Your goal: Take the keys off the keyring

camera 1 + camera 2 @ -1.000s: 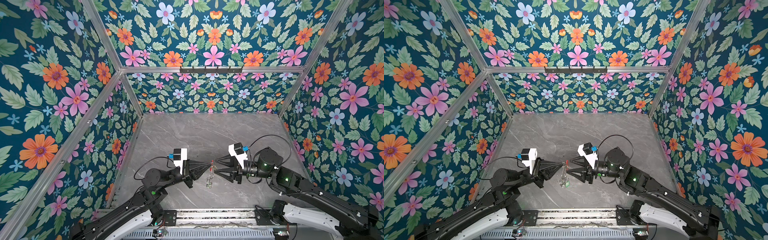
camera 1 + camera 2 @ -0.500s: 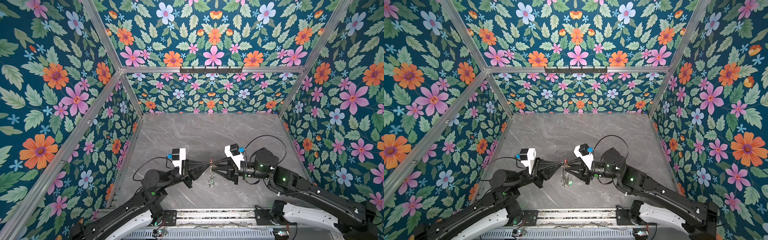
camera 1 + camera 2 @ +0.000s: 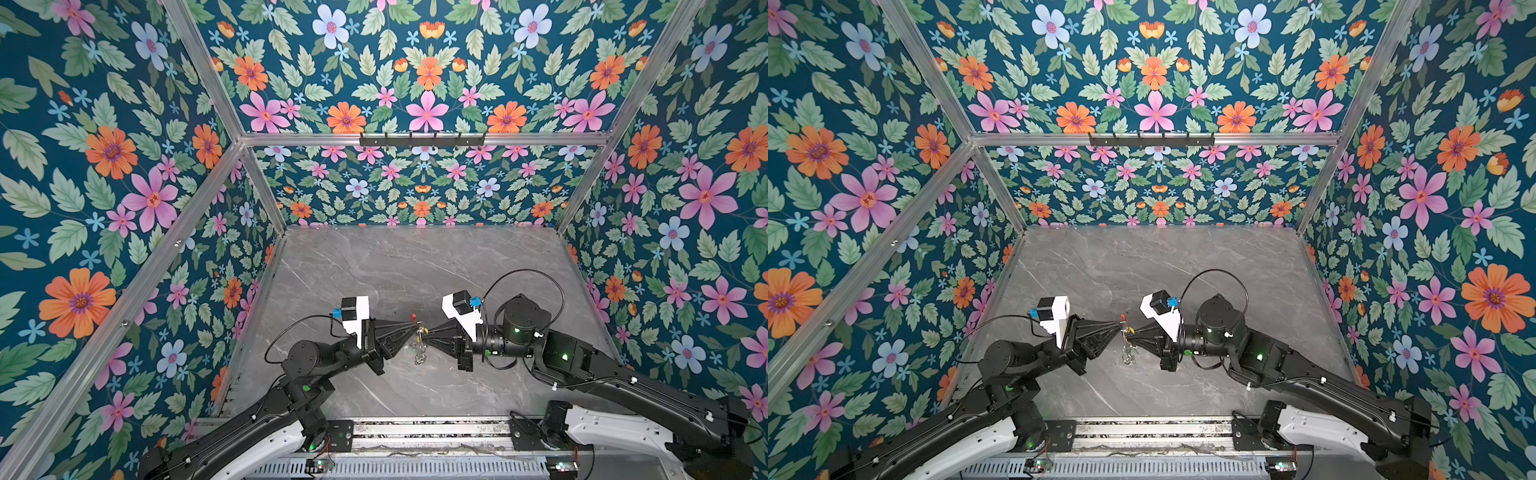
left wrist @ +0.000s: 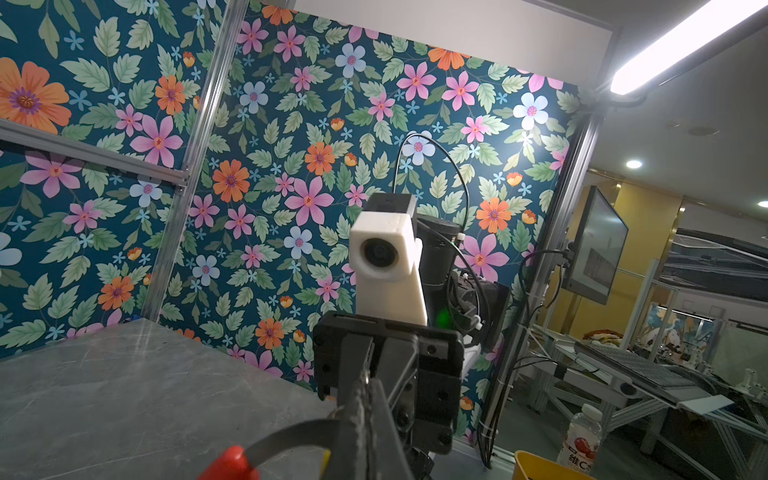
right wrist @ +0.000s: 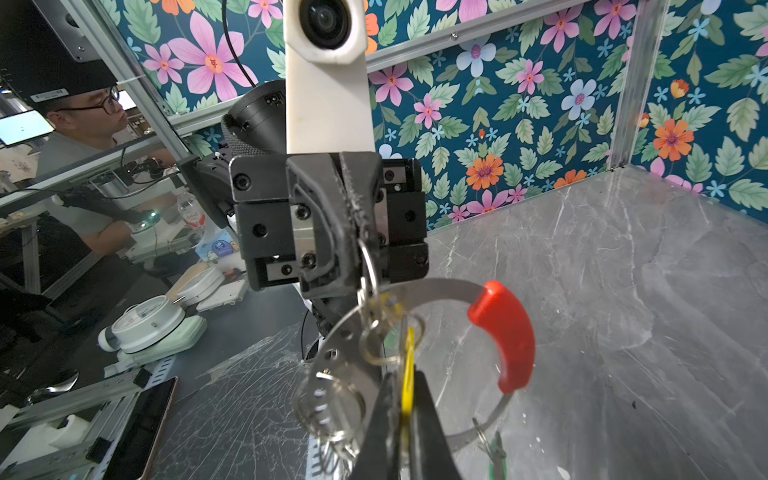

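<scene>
The keyring [image 5: 436,286], a flat grey metal ring with a red sleeve [image 5: 503,332], hangs above the table between both arms. My left gripper [image 3: 412,330] is shut on the keyring's [image 4: 291,436] band, with the red sleeve [image 4: 228,463] beside its fingers. My right gripper [image 5: 406,380] is shut on the yellow tag [image 5: 409,353] of one key. Wire loops and a silver key [image 5: 332,399] dangle beside it, blurred. A green tag [image 5: 496,461] hangs from the ring's far arc. In both top views the yellow tag [image 3: 423,331] [image 3: 1131,330] shows between the two tips, with keys [image 3: 419,355] hanging below.
The grey marble table [image 3: 395,270] lies inside floral walls with aluminium posts. A black hook rail [image 3: 422,139] runs along the back wall. Both arms meet near the front middle, above the metal base rail [image 3: 415,432].
My right gripper has shut on the yellow tag. The left gripper has stayed shut on the ring, barely moving.
</scene>
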Controlling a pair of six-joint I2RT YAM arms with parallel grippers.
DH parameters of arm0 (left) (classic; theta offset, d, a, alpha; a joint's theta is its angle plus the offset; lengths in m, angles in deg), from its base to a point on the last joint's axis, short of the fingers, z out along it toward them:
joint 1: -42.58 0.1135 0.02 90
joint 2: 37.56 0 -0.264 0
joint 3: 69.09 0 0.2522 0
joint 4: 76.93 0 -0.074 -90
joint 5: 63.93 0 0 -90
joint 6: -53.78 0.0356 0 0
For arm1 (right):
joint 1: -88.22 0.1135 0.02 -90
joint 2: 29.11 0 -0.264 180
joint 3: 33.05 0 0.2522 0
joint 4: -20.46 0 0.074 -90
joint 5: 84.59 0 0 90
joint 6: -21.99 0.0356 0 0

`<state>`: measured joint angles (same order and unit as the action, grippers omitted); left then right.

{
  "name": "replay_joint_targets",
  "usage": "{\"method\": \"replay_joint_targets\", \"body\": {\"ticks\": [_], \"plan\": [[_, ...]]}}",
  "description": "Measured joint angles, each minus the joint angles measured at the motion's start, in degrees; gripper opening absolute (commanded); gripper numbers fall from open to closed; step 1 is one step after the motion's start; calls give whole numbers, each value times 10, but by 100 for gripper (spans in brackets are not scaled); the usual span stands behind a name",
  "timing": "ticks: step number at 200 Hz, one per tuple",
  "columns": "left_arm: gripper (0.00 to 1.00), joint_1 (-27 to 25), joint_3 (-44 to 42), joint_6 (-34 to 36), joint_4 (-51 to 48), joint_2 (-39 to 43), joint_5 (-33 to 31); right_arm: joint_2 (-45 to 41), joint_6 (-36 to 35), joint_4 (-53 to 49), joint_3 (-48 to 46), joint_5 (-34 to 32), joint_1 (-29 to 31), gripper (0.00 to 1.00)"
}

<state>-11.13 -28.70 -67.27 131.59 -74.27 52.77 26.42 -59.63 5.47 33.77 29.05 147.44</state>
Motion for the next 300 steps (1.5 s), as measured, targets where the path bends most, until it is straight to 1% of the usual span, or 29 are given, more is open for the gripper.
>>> {"method": "replay_joint_targets", "body": {"ticks": [72,84,92,101,108,122,144,169,197,220,243,267,300], "plan": [[0,0,-3,0,2,0,5,22,-13,-5,12,6,8,0],[0,0,-3,0,-1,3,6,20,-13,-9,12,2,8,16],[0,0,-3,0,-3,6,7,15,-13,-16,12,2,8,31],[0,0,-2,2,-3,10,7,7,-13,-35,12,-5,8,40],[0,0,-2,3,-3,14,9,0,-16,-49,12,-10,7,43],[0,0,-2,7,-3,18,9,-18,-22,-66,13,-9,-5,46],[0,0,-2,10,-3,22,9,-46,-18,-77,17,4,-46,50],[0,0,-5,10,-2,21,9,-59,6,-47,21,35,-64,50],[0,0,-5,10,3,16,13,-30,38,18,41,79,-68,50],[0,0,-5,10,5,14,13,0,69,60,51,118,-69,46],[0,0,-6,10,5,19,13,19,88,85,50,152,-68,41],[0,0,-9,10,5,22,10,26,109,101,37,171,-68,36],[0,0,-10,10,5,22,5,27,116,108,28,182,-68,28]]}}
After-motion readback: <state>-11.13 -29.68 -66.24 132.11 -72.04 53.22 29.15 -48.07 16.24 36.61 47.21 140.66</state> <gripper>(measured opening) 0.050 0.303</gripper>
